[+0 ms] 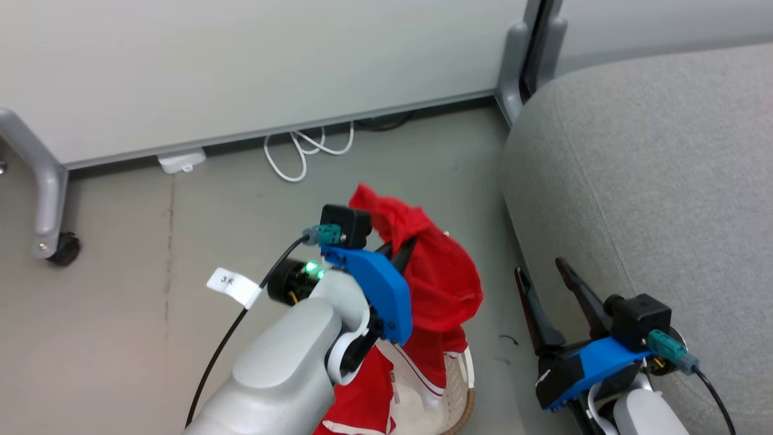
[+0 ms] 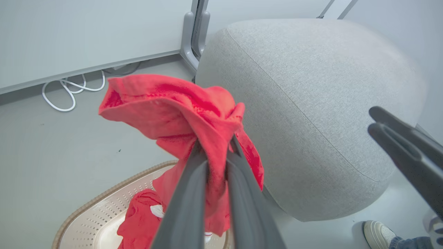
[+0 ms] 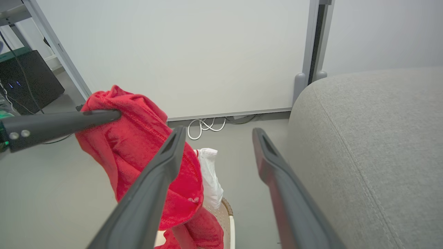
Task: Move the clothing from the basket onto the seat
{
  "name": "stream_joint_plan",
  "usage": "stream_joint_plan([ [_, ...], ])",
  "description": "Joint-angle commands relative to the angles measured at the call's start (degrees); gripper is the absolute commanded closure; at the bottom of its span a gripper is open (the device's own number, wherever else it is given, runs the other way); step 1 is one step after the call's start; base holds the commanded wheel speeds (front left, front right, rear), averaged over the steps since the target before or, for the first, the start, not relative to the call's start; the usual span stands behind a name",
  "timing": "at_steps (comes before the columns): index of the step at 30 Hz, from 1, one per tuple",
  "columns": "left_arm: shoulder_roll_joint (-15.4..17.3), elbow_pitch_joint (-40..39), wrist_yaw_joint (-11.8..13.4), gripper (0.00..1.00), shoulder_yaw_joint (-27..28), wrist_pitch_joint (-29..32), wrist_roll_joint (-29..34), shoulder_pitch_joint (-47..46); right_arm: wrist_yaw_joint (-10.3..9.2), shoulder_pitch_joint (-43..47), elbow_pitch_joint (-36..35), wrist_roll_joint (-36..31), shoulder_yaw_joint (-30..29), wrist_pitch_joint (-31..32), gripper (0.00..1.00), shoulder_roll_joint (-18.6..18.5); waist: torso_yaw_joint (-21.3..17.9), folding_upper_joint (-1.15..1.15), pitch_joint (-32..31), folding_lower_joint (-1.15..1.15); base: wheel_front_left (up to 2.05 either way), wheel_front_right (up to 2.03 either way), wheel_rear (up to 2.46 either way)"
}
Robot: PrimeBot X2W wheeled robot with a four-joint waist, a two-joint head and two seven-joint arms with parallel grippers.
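Plainly, the grasp shows best in the left wrist view. The left gripper (image 2: pixel 214 147) is clamped on a red garment (image 2: pixel 166 103), with cloth bunched between the two fingers and spilling over their tips. The garment hangs above the basket (image 2: pixel 114 188), where more red clothing (image 2: pixel 138 218) with a white patch lies. Whether the two pieces touch cannot be told. That view also takes in a shoe (image 2: pixel 379 235) on the floor by the seat (image 2: pixel 311 86).

From the head view the basket sits at the bottom edge, near the seat's rounded side, and red-and-white striped trim shows inside it. A white cable (image 1: pixel 302 151) lies coiled at the foot of the panel behind.

The right wrist view adds a white part of the garment dangling on the far side, and a black box (image 3: pixel 27 79) at the left. It shows the right gripper (image 3: pixel 218 133) spread wide and holding nothing. Its left finger crosses in front of the red cloth and its right finger lies alongside the seat's edge. It is not touching the cloth; contact with the seat cannot be judged.
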Motion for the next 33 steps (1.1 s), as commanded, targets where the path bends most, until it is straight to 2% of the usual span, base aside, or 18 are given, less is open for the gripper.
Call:
stream_joint_plan([
  [1,0.01,-0.79,0.44,1.0,-0.63,-1.25,-0.6,-1.67,0.03,1.32,-0.55,-0.49,0.21,0.63,0.0,-0.17,1.89,-0.01,-2.27,0.02,0.0,0.0,0.0],
  [13,0.01,-2.41,1.07,1.0,-3.13,-10.37,-1.21,-10.82,0.03,4.4,-3.45,-1.44,1.19,3.8,0.0,-0.17,3.54,-0.01,-5.33,0.02,0.0,0.0,0.0],
  [25,0.01,-3.19,1.65,1.0,-5.24,-12.83,-2.86,-12.47,0.03,3.32,-4.88,-5.28,1.85,5.73,0.0,-0.17,4.2,-0.01,-5.92,0.02,0.0,0.0,0.0],
  [33,0.01,-5.05,2.31,1.0,-7.63,-13.28,-4.15,-13.39,0.03,-1.37,-2.33,-8.98,3.7,7.52,0.0,-0.16,5.63,-0.01,-5.14,0.02,0.0,0.0,0.0],
])
